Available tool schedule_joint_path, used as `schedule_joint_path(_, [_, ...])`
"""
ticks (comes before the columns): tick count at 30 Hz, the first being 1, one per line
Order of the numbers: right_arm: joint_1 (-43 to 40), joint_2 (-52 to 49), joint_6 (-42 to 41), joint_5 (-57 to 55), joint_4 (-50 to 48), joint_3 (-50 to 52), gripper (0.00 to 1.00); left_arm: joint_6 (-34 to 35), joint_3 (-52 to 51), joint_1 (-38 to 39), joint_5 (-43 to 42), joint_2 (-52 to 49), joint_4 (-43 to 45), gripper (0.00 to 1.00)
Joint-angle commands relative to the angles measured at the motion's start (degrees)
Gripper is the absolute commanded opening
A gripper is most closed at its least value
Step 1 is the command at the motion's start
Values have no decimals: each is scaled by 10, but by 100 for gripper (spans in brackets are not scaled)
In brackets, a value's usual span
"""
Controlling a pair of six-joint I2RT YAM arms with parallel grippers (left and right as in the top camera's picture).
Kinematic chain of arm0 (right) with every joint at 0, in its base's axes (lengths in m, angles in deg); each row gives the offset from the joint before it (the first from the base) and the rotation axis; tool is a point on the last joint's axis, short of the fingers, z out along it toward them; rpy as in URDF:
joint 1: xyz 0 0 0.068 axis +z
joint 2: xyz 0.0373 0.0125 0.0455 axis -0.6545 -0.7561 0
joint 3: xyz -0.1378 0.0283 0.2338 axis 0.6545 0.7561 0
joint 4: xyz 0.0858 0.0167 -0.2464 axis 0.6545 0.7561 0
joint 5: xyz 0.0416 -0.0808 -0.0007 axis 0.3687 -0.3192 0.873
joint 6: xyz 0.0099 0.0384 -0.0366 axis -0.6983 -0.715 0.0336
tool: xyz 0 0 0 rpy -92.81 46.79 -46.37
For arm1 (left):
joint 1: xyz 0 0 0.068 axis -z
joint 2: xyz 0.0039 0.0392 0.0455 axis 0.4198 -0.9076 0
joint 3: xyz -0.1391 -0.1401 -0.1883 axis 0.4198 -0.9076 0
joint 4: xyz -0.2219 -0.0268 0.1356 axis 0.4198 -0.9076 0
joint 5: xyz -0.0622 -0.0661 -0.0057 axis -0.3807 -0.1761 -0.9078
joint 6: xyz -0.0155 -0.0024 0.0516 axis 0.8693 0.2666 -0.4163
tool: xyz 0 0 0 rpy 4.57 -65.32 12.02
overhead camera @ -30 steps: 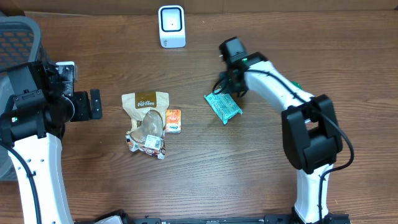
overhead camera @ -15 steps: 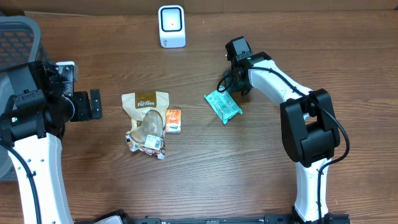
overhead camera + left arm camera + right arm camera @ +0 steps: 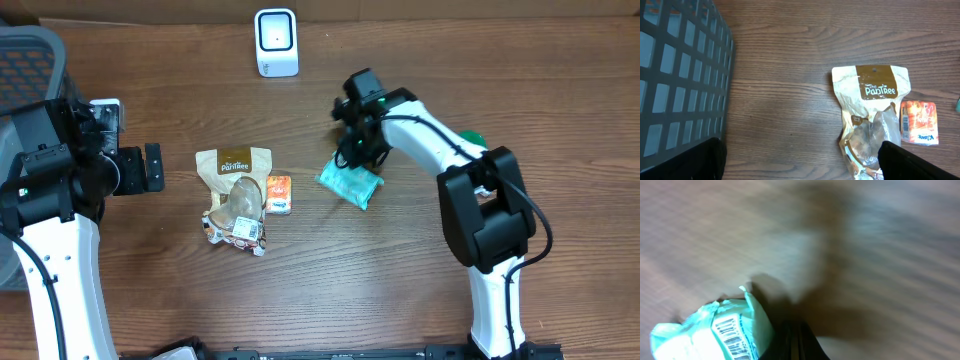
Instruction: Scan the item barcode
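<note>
So the table looks mostly the same as a second ago, and the only real action is on the right side. The right arm has swung in toward the middle, and the right gripper now sits over the top edge of the teal packet. It's shut on nothing, pressed against that edge as far as I can tell. The packet has slid a bit left and gone from lying flat to looking bunched and tipped, so I'd say it's getting pushed by the shut fingers. The right wrist view is a smear, which suggests the arm is moving.

The left gripper hasn't budged. It's parked near the basket with its jaws spread wide and nothing in them. The brown pouch and the little orange packet beside it are untouched.

The scanner is at the far edge, well apart from the packet. The good news is that the barcode shows on the face toward the wrist camera. It hasn't been scanned yet and still needs carrying over.
</note>
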State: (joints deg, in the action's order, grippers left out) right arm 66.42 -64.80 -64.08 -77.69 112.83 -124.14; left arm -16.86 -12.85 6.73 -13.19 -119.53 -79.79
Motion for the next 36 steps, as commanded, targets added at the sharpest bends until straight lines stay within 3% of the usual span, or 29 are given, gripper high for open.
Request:
schedule_joint_path(1, [15,-2,42,69,13,-38,4,9,6,0,2,1,0,100])
schedule_joint_path(6, [18,5,38,87,73,-92,5,9,6,0,2,1,0,99])
schedule_joint_path(12, [-13,31,-50,91,212,-215,8,9,6,0,2,1,0,100])
schedule_joint_path(16, [-38,73,-54,123,284,-270,9,9,6,0,2,1,0,100])
schedule_joint_path(24, [-79,205,-71,120,384,-272,12,9,6,0,2,1,0,100])
schedule_joint_path(29, [-105,225,-100,87,436,-269,26,9,6,0,2,1,0,99])
schedule_joint_path(31, [-113,225,-109,89,433,-249,35,9,6,0,2,1,0,99])
schedule_joint_path(36, [-115,225,-117,126,365,-139,40,9,6,0,2,1,0,99])
